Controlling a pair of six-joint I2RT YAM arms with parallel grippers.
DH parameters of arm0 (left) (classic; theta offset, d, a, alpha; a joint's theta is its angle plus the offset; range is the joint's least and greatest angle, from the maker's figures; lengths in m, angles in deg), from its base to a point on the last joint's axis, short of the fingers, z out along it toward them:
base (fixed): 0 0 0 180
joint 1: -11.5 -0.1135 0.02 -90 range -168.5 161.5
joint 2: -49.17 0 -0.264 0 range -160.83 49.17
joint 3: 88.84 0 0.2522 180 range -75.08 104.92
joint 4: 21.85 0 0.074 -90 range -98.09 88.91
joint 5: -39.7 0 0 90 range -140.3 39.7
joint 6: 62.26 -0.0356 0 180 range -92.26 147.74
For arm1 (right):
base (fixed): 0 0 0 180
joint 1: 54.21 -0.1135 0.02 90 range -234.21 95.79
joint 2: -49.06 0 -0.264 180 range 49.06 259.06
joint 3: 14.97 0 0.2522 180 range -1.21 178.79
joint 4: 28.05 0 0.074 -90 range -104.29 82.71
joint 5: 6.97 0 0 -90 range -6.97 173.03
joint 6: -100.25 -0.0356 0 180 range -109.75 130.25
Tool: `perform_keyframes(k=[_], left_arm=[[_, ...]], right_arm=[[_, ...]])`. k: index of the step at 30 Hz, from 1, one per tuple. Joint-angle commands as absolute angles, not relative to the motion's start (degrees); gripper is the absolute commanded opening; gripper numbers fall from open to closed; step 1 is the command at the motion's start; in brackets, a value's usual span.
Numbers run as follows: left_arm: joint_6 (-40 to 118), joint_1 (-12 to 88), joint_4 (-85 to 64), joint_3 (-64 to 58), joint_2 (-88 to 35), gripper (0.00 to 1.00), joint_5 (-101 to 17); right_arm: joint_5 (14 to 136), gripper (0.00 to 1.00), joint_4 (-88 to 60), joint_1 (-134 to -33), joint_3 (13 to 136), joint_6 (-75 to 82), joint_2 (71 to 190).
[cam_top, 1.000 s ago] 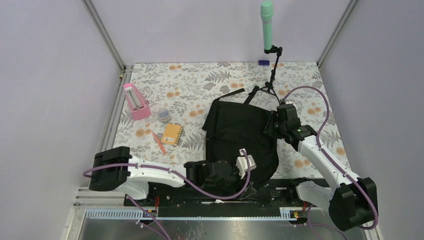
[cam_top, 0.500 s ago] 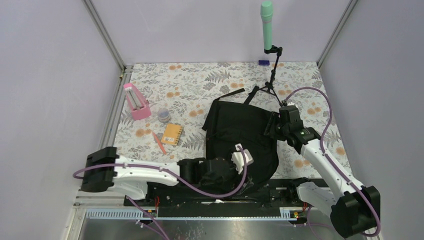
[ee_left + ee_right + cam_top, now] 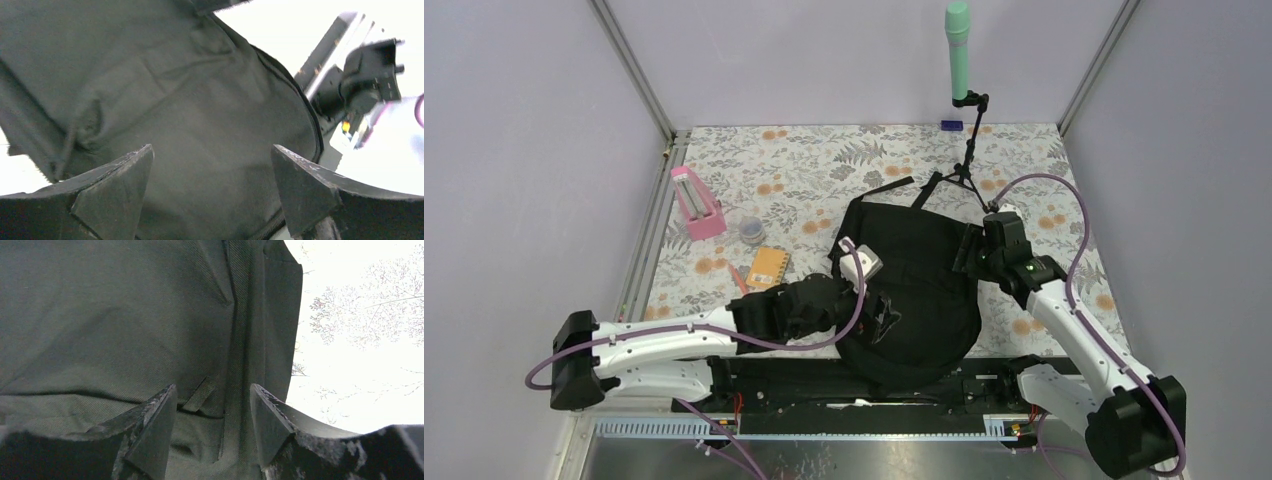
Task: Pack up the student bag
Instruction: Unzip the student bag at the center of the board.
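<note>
The student bag [image 3: 919, 285] lies flat in the middle of the table, black, with straps at its far end. It fills most of both wrist views [image 3: 125, 315]. My left gripper [image 3: 882, 315] [image 3: 212, 150] is open and empty, well above the bag's near left part. My right gripper [image 3: 967, 258] [image 3: 212, 387] is open at the bag's right edge. Its jaws straddle a seam and a small fabric tab [image 3: 200, 394] without closing on them.
Left of the bag lie an orange notebook [image 3: 768, 268], a red pen [image 3: 742, 286], a small jar [image 3: 752, 231] and a pink holder [image 3: 696, 203]. A green microphone [image 3: 958, 50] on a tripod stands behind the bag. The floral mat [image 3: 1064, 290] shows to the right.
My left arm has swung out from near its base, to the left and forward over the bag's left side. My right gripper has barely moved at the bag's right edge.
</note>
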State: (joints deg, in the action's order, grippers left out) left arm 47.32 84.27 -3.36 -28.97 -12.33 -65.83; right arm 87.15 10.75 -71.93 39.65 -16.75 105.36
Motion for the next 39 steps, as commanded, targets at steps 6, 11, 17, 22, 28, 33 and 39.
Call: perform_keyframes(k=[6, 11, 17, 22, 28, 33, 39], left_arm=[[45.6, 87.6, -12.7, -32.5, -17.9, 0.91, -47.9], [43.9, 89.2, -13.9, -31.5, -22.1, 0.91, -45.2], [42.0, 90.1, -14.8, -30.3, -27.0, 0.91, -44.7], [40.7, 91.2, -14.2, -29.6, -29.1, 0.88, -45.4], [40.3, 91.9, -13.3, -28.9, -30.5, 0.48, -45.8], [40.3, 92.3, -13.9, -29.0, -31.1, 0.19, -45.4], [40.3, 92.7, -15.0, -30.1, -31.5, 0.00, -43.8]], right_arm=[[87.5, 0.52, 10.6, -71.8, 41.1, -18.8, 109.7], [87.1, 0.49, 9.7, -71.8, 41.6, -18.8, 109.1], [85.7, 0.38, 9.1, -71.8, 42.1, -18.7, 110.4], [86.1, 0.21, 9.1, -71.8, 42.5, -18.2, 110.2], [87.2, 0.19, 10.1, -71.8, 44.0, -17.4, 109.7], [88.5, 0.12, 10.7, -71.8, 45.1, -15.8, 109.3], [90.2, 0.09, 11.1, -72.3, 48.2, -12.8, 111.9]])
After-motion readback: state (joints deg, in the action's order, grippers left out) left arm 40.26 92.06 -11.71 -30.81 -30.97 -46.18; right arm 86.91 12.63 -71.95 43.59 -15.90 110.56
